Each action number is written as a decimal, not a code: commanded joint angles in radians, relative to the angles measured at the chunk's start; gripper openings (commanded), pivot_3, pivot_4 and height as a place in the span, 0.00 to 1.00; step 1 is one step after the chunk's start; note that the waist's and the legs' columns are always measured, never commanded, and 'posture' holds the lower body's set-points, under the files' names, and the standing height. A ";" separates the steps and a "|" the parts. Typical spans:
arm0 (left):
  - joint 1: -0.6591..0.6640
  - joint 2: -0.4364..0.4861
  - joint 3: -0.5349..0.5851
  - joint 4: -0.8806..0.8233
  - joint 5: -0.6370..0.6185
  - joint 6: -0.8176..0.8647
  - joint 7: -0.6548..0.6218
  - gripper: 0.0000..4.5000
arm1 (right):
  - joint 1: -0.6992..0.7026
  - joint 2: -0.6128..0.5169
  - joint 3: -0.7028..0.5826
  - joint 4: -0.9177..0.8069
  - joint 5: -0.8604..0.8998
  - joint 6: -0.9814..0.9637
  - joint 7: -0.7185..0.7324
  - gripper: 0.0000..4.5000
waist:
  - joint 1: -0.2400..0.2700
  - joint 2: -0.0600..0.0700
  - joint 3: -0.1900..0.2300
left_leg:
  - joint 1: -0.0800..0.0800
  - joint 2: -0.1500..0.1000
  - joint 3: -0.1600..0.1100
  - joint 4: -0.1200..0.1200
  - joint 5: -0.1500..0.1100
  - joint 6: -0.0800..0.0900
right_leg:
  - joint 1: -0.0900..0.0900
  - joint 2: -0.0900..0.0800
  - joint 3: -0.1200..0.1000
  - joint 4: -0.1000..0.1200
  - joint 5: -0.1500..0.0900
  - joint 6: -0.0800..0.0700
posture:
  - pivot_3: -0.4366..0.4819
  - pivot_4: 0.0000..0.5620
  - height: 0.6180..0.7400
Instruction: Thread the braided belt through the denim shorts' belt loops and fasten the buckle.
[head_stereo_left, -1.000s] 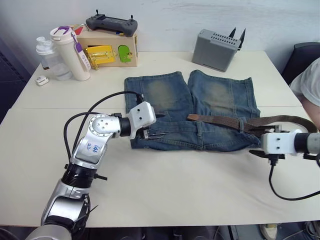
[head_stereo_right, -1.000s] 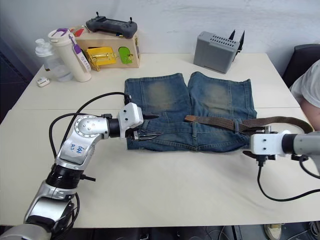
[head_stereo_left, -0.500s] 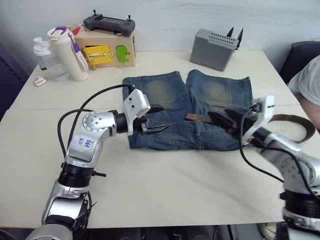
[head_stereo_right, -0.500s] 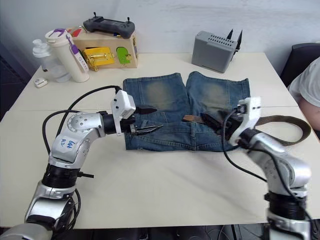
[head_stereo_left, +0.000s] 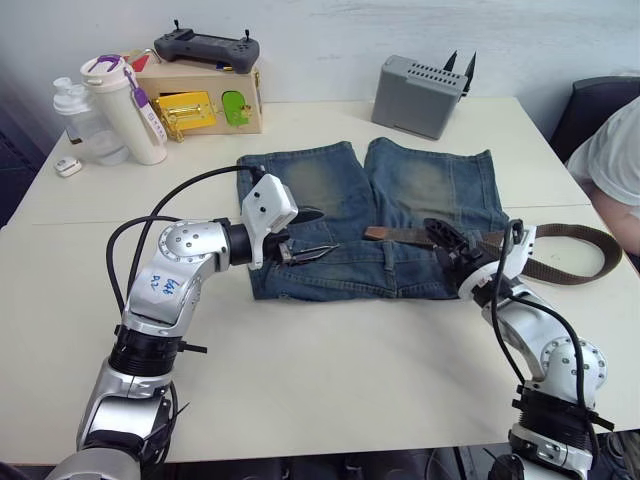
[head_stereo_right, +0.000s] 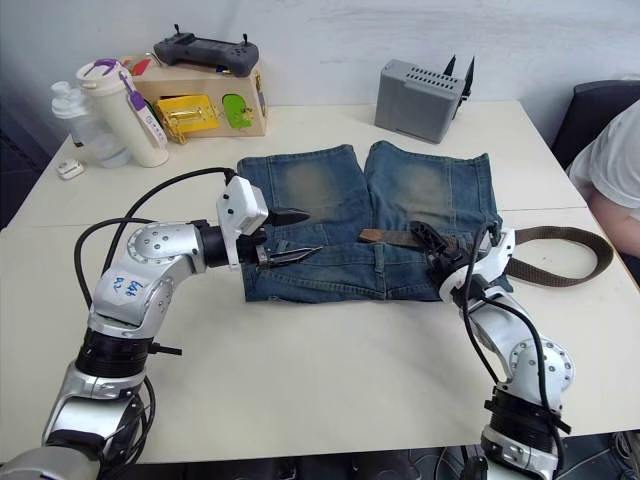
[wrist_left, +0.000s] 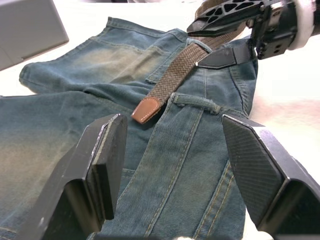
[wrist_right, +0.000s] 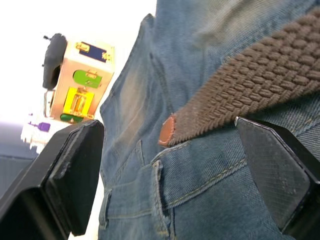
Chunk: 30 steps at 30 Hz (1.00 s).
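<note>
The denim shorts (head_stereo_left: 370, 222) are lying flat on the table (head_stereo_left: 330, 370), with the braided belt (head_stereo_left: 470, 243) running across the right half of the waistband and looping off past the right edge. The left gripper (head_stereo_left: 308, 234) is hovering over the left of the waistband, fingers spread wide and holding nothing, while the right gripper (head_stereo_left: 440, 241) is sitting wide apart over the belt, its tan tip (wrist_left: 146, 110) resting just beside a belt loop (wrist_left: 192, 101)

The left arm (head_stereo_left: 165, 290) carries blue handwritten marks on its silver housing, too small to read. No other text, label or number is legible anywhere.
</note>
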 joint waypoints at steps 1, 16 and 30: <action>-0.011 0.012 0.014 -0.042 -0.016 0.001 0.007 0.74 | -0.007 0.007 0.021 0.023 -0.013 -0.018 0.024 1.00 | 0.002 0.000 0.000 | 0.000 0.000 0.000 0.000 0.000 0.000 | 0.000 0.000 0.000 0.000 0.000 0.000 | 0.48 0.27 0.97; -0.021 0.042 0.008 -0.031 -0.012 -0.003 0.008 0.74 | -0.115 0.038 0.108 0.240 -0.215 -0.080 0.225 1.00 | -0.007 0.000 0.000 | 0.000 0.000 0.000 0.000 0.000 0.000 | 0.000 0.000 0.001 -0.001 0.000 0.000 | 0.48 0.27 0.97; -0.015 0.077 -0.041 0.016 0.050 -0.116 -0.020 0.74 | -0.168 -0.061 -0.004 0.223 -0.176 0.022 0.257 0.01 | -0.011 0.000 0.000 | 0.000 0.000 0.001 -0.002 0.000 0.000 | -0.001 -0.001 0.001 -0.001 0.000 0.000 | 0.48 0.27 0.97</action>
